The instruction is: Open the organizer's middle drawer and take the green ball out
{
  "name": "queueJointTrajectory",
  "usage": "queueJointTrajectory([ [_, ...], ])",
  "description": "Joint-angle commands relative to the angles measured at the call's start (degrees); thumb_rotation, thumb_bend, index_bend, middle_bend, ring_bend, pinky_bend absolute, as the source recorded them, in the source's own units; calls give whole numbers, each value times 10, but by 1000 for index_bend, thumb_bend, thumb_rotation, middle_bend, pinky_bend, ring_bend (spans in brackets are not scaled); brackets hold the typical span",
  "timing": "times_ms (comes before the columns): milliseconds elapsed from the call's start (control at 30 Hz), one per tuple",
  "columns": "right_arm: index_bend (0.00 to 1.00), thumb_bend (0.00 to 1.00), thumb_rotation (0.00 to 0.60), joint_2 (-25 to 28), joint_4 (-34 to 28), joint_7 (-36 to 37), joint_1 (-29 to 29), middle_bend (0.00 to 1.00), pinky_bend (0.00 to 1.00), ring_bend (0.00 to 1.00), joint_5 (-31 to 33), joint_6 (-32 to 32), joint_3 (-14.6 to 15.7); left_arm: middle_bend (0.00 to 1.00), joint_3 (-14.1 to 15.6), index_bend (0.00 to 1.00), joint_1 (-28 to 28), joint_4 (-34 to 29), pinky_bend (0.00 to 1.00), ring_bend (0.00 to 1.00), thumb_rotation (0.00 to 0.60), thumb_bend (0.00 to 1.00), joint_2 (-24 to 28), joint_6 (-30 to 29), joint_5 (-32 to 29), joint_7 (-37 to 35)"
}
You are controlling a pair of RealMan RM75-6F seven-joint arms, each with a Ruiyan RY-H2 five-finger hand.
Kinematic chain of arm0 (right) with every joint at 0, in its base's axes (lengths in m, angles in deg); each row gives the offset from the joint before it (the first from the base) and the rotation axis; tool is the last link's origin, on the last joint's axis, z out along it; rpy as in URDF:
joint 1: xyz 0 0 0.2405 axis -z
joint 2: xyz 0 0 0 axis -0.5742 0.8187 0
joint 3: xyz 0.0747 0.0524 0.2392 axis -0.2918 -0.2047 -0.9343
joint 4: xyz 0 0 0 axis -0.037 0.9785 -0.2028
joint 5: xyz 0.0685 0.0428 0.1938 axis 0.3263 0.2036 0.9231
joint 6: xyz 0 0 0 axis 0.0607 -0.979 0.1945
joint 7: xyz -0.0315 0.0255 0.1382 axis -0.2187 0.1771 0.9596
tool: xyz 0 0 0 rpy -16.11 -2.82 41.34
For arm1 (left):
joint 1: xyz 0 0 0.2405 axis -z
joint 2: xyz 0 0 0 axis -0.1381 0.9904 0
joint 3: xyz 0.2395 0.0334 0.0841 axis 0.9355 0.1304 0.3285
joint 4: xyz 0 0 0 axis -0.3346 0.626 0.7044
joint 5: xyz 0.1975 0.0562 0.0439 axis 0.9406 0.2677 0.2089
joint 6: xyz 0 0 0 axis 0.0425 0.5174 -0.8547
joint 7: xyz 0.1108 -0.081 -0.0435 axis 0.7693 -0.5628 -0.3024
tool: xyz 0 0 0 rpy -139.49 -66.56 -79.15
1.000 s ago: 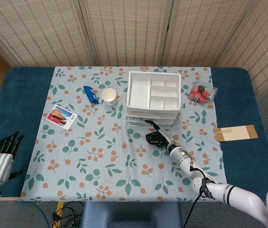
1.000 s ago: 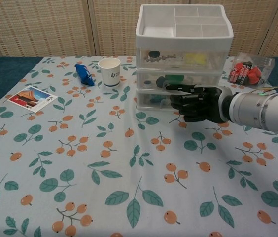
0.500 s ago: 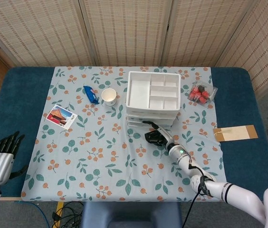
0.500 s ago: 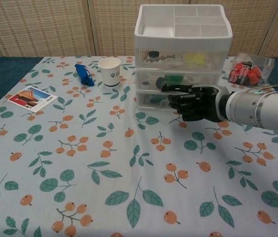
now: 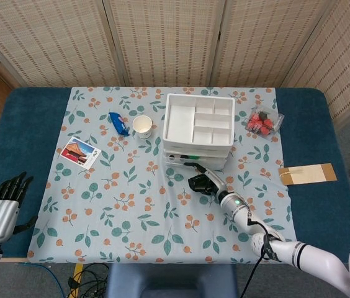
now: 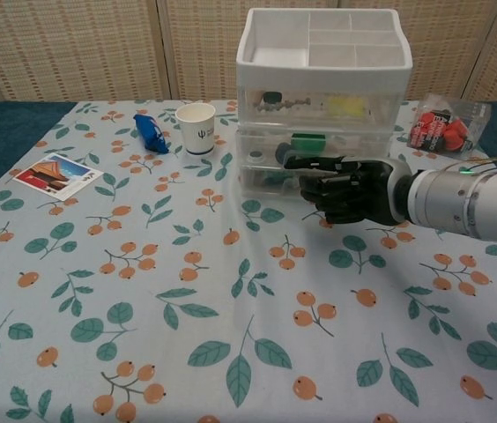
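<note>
The white organizer (image 5: 200, 121) (image 6: 319, 40) stands at the table's far middle, with three clear drawers. Its middle drawer (image 6: 262, 150) sticks out a little at the front. A green thing, probably the ball (image 6: 306, 139), shows through the drawer's front, and a green sliver (image 5: 183, 156) shows from above. My black right hand (image 6: 350, 187) (image 5: 203, 182) is right in front of that drawer, its fingertips hooked on the drawer's front edge. Fingers apart and holding nothing, my left hand (image 5: 4, 202) hangs off the table's near left corner.
A white paper cup (image 5: 141, 126) (image 6: 196, 128) and a blue wrapped item (image 5: 118, 123) lie left of the organizer. A picture card (image 5: 80, 153) is further left. A clear box of strawberries (image 5: 263, 121) sits right of the organizer, and a brown envelope (image 5: 307, 174) lies at the right edge.
My right hand has drawn back toward me and slightly left. The middle drawer has slid out a little and the organizer has shifted with it. The left hand has not moved.
</note>
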Motion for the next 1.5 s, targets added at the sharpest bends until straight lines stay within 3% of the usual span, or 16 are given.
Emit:
queueJointTrajectory([
  [33,204,585,600,5,-13,-2,6,804,1000,933,-7,-3,7,19,0,52,0,1,95,62,600,204,-1,0,1,-1],
  [300,201,588,600,21,-52,-15,19,801,1000,933,-22,-14,28,19,3,52,1,1,95,62,600,204,-2,6,0,-4],
  [467,76,588,600,32,-68,-30,25,797,1000,933,-22,-27,38,19,4,52,2,3,95,62,600,204,-3,8,0,-5],
  [700,33,588,600,46,-101,-67,36,797,1000,933,-18,-53,62,19,4,52,5,4,95,62,600,204,-6,12,2,-11],
  [1133,24,591,600,133,-231,-133,71,797,1000,933,-75,-132,83,19,4,52,8,5,95,62,600,204,-6,11,5,-15],
  [1500,25,592,600,177,-217,-234,49,797,1000,933,15,-146,84,19,5,52,10,5,95,62,600,204,-8,14,6,-16],
])
